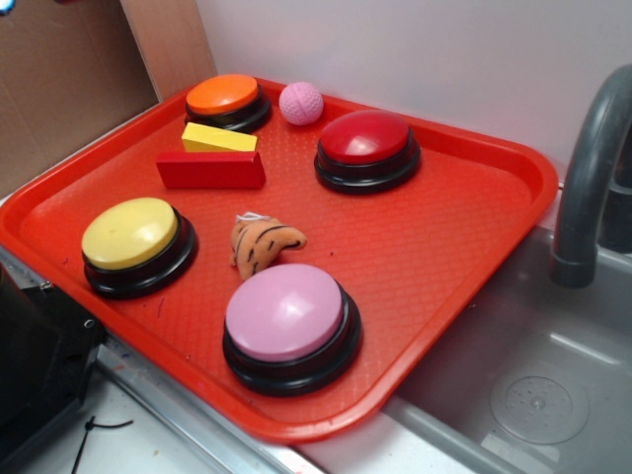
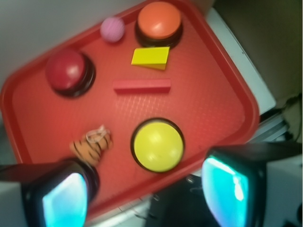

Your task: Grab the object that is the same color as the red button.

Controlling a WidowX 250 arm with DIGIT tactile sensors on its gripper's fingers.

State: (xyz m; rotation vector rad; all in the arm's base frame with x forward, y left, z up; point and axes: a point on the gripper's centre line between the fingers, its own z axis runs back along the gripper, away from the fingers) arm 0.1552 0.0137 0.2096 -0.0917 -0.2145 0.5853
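A red tray (image 1: pixel 494 197) fills most of the exterior view, lying beside a grey sink basin (image 1: pixel 533 395) at the lower right, with a grey faucet (image 1: pixel 588 178) curving up at the right edge. A brown cardboard panel (image 1: pixel 59 79) stands in the upper left.

On the tray, the pink button (image 1: pixel 286 314) sits lowest in the frame, near the front rim. The yellow button (image 1: pixel 131 235) is at the left, the red button (image 1: pixel 365 140) at the upper right of centre, and the orange button (image 1: pixel 225 97) at the upper left, near the far rim. All four have round black bases.

The red block (image 1: pixel 210 170) lies flat in the upper left part of the tray, between the orange button and the yellow button. The yellow wedge (image 1: pixel 218 139) lies just behind it, touching or nearly touching it. A striped orange toy (image 1: pixel 263 243) lies near the middle, just above the pink button. A small pink ball (image 1: pixel 301 103) rests between the orange and red buttons, near the far rim.

In the wrist view the gripper (image 2: pixel 144 189) hangs well above the tray, its two fingers (image 2: pixel 64 194) spread wide at the lower corners of the frame and holding nothing. The red block shows there as a thin bar at upper centre, well apart from the fingers, with the yellow button lying between them.
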